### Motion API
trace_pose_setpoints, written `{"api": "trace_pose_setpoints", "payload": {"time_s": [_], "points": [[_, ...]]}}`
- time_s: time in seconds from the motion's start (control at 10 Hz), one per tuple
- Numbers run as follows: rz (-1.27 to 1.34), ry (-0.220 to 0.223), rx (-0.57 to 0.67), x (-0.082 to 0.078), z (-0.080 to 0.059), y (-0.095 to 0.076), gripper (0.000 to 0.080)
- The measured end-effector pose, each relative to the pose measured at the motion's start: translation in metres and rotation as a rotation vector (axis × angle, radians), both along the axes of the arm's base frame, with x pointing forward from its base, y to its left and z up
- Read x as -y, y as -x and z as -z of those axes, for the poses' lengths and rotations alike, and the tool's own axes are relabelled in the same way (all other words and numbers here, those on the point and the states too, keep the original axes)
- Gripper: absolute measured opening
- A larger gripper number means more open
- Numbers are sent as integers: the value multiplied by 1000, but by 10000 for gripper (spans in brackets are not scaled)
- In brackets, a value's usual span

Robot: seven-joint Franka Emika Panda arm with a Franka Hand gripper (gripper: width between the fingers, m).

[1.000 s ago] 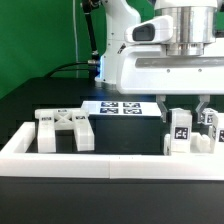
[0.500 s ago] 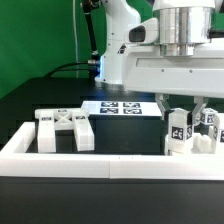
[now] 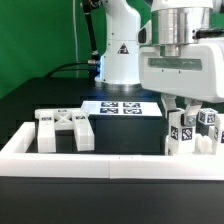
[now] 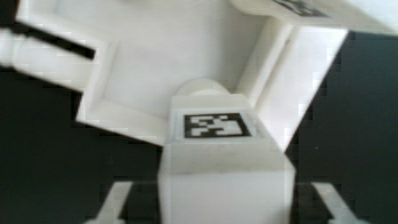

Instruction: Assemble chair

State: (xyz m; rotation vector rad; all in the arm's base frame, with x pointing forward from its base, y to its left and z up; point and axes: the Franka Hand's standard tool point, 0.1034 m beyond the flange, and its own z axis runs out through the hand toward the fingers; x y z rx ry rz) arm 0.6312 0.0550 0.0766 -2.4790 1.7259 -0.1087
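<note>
White tagged chair leg (image 3: 184, 133): being held behind the barrier wall (image 3: 100, 160), now in the same place as a second ago, near the other tagged chair parts (image 3: 208, 124). A joining step is judged to be in progress.
Hand (image 3: 188, 112): being kept narrow, clamped on the leg.
X-braced back panel (image 3: 64, 128): being left on the counter (image 3: 40, 95), well apart.

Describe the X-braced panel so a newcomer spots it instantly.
Find the long low white barrier wall across the front. Just behind it, at the exterior view's left, sits the back panel. Only it has an X brace; the other chair parts cluster at the right.
</note>
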Motion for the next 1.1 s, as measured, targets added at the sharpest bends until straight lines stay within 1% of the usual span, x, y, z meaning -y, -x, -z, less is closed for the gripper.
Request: {"api": "trace_pose_setpoints", "payload": {"time_s": [0.3,0.4,0.6,0.8,0.9,1.0,1.1], "points": [[298,-68,-11,0,0,-1,291],[370,-79,-17,-1,0,-1,291],[424,-87,-22,-1,1,-1,291],[355,-77,-19,-1,1,0,294],[296,-69,-19,-1,1,0,464],[232,-61,-15,-2,1,0,605],[98,-43,-5,-1,1,0,636]]}}
